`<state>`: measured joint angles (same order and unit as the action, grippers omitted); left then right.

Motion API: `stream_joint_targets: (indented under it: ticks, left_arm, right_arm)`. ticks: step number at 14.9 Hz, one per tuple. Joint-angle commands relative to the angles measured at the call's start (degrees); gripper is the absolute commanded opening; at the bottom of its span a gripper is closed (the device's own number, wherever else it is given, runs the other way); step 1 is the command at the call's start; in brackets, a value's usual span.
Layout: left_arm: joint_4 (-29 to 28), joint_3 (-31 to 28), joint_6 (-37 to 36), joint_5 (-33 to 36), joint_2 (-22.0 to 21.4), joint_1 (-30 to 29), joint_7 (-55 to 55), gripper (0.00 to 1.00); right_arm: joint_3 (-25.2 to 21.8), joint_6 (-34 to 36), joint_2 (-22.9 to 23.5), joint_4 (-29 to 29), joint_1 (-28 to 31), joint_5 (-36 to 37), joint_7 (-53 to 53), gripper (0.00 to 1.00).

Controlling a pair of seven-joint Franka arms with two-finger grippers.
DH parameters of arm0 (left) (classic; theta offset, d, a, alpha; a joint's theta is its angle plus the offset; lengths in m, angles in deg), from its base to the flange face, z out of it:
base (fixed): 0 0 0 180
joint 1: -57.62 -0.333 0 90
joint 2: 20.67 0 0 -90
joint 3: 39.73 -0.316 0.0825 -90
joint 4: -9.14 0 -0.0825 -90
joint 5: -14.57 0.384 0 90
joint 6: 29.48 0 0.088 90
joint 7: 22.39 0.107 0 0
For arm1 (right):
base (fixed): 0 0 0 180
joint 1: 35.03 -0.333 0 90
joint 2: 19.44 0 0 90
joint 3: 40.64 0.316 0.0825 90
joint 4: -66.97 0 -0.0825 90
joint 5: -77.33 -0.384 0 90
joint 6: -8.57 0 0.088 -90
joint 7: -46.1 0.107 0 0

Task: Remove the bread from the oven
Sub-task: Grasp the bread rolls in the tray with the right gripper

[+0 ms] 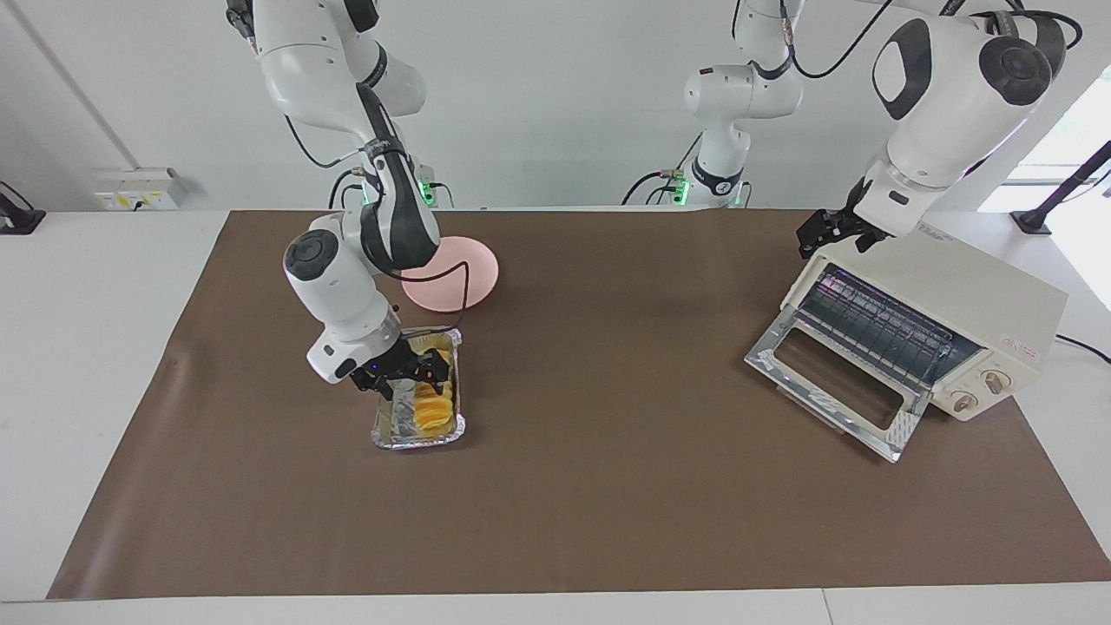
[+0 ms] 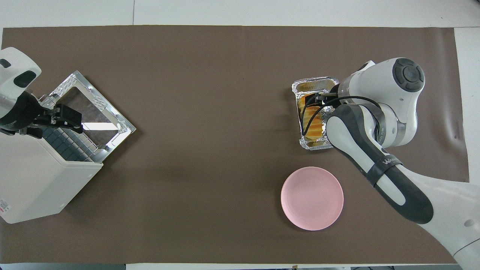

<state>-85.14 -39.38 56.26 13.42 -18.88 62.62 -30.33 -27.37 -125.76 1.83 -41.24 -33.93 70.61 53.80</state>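
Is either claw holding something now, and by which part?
Left claw holds nothing, open over the oven. Right claw is at the bread; hold cannot be told.

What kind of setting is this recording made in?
Likely a robotics lab staged as a kitchen: two white robot arms at a white table with a brown mat, and a cream-white toaster oven.

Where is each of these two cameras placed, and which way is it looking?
Facing view: high across the table, looking at both robots; both arms show in part, right gripper at the foil tray, left gripper over the oven.
Overhead view: high above the robots' end, looking steeply down; arms enter from below.
Both show the bread, the pink plate and the oven's open door, half a turn apart.
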Motion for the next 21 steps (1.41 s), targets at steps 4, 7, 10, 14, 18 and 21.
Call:
stream_joint_targets:
  ticks: [4, 7, 10, 14, 18, 21]
  left_arm:
    - [-1.88, 0.09, 1.1, 1.05, -1.71, -0.16, 0.12, 1.0]
    - [-1.88, 0.09, 1.1, 1.05, -1.71, -0.16, 0.12, 1.0]
    - [-1.88, 0.09, 1.1, 1.05, -1.71, -0.16, 0.12, 1.0]
    - [-1.88, 0.09, 1.1, 1.05, -1.71, -0.16, 0.12, 1.0]
    - [-1.88, 0.09, 1.1, 1.05, -1.71, -0.16, 0.12, 1.0]
    - [-1.88, 0.09, 1.1, 1.05, -1.71, -0.16, 0.12, 1.0]
  right_arm:
    - [0.36, -4.7, 0.0, -3.57, -0.92, 0.92, 2.84, 0.88]
    - [0.36, -5.6, -0.18, -4.64, -0.75, 0.92, 2.49, 0.77]
    - [0.36, -5.25, -0.18, -4.2, -0.13, 1.0, 2.31, 0.79]
    - [0.36, -5.07, -0.35, -4.2, -0.04, 0.92, 2.31, 0.92]
    - [0.36, -5.07, -0.44, -4.37, -0.13, 1.0, 2.31, 0.94]
    - [0.36, -5.07, -0.44, -4.55, -0.04, 0.92, 2.05, 0.92]
